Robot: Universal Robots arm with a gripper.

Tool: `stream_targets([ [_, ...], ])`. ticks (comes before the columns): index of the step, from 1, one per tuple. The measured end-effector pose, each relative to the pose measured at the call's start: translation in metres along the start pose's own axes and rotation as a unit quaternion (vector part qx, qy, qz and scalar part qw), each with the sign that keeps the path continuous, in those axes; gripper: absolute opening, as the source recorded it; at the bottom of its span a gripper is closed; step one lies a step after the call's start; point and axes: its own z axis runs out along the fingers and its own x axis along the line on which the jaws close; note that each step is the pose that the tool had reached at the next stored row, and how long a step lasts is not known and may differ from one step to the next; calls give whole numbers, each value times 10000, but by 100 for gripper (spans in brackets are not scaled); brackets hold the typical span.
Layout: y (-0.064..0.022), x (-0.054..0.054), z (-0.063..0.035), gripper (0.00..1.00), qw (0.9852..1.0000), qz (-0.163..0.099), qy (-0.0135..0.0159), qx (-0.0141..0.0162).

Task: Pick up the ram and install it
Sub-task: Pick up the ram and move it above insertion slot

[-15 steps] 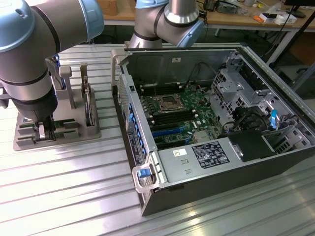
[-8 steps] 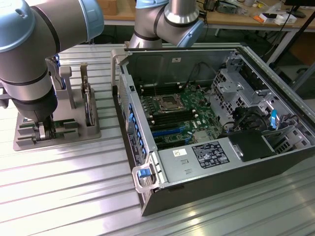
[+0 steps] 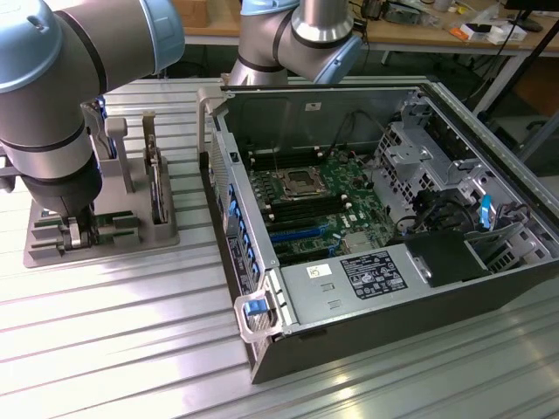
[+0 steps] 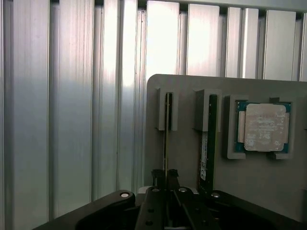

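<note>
Ram [image 4: 166,129], a thin green circuit-board stick, stands edgewise in the grey slotted plastic holder [image 4: 184,158], pinched between the black gripper's [image 4: 166,175] fingers. Light, stiff and fragile, it is probably safest held by its flat faces.

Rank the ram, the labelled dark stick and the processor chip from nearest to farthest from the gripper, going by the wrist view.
1. ram: right at the gripper, in the slot by the edge of the holder.
2. labelled dark stick: in the next slot, beside the ram.
3. processor chip: in its square pocket, beyond the labelled dark stick.
</note>
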Motion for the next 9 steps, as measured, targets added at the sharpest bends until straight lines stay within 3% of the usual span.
stream_targets([
  [9,0,0,0,13,10000,0,0,0],
])
